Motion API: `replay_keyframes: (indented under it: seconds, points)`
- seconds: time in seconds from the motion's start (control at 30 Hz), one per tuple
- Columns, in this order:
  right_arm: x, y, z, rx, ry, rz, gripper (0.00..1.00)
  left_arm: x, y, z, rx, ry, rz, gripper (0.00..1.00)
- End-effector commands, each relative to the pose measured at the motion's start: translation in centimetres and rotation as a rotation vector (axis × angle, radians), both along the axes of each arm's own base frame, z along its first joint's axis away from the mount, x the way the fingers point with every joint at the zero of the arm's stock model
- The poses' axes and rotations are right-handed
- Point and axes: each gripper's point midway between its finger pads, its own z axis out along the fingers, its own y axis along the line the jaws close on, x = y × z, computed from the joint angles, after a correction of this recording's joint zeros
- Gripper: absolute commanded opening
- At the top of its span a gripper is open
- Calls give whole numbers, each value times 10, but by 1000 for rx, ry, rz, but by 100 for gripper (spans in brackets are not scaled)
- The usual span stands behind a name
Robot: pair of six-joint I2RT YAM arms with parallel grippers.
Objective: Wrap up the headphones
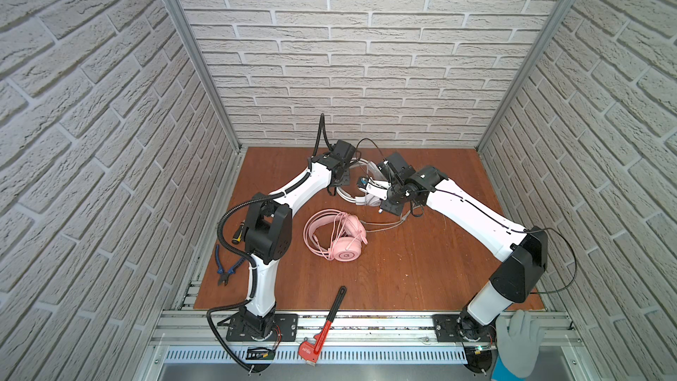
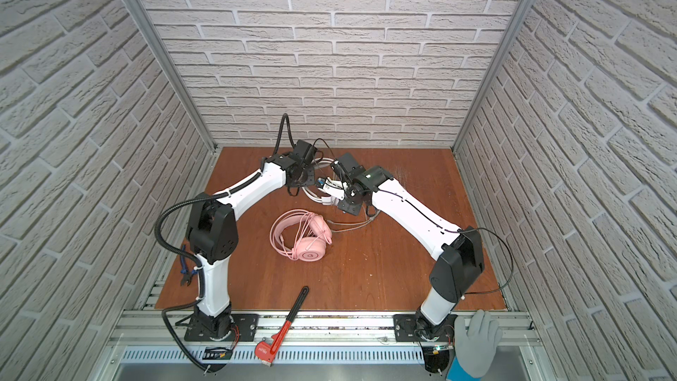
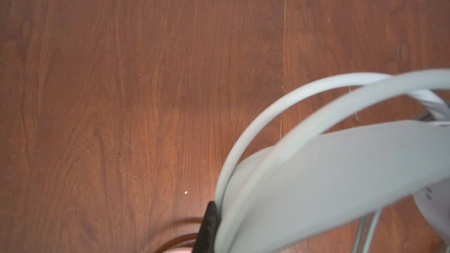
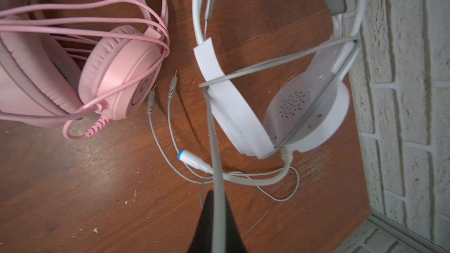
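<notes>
We hold the white headset (image 4: 304, 113) at the far middle of the desk (image 1: 421, 269), left hand (image 3: 214, 227) pinching its headband (image 3: 341, 166), right hand (image 4: 216, 227) pinching its cable (image 4: 214, 130), which runs taut from that hand to the headset, so we judge the right arm leads the next turn.

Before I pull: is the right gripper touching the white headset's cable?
Touching. The right wrist view shows the right gripper shut on the white headset's cable, which runs out between its jaws.
</notes>
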Motion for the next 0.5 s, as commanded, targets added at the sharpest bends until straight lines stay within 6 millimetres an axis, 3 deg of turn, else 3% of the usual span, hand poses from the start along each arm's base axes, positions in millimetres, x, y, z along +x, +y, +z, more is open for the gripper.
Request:
replay_keyframes:
  seconds: [0.0,0.23,0.47]
  points:
    - [15,-9,10,-58,-60,7,5,8,-20,20,-24,-49,-99,0]
    - [38,-14,16,-45,-94,-24,5,2,-35,16,3,-20,-203,0]
    - [73,-28,21,-38,-148,-117,5,-6,-45,9,-7,-4,-277,0]
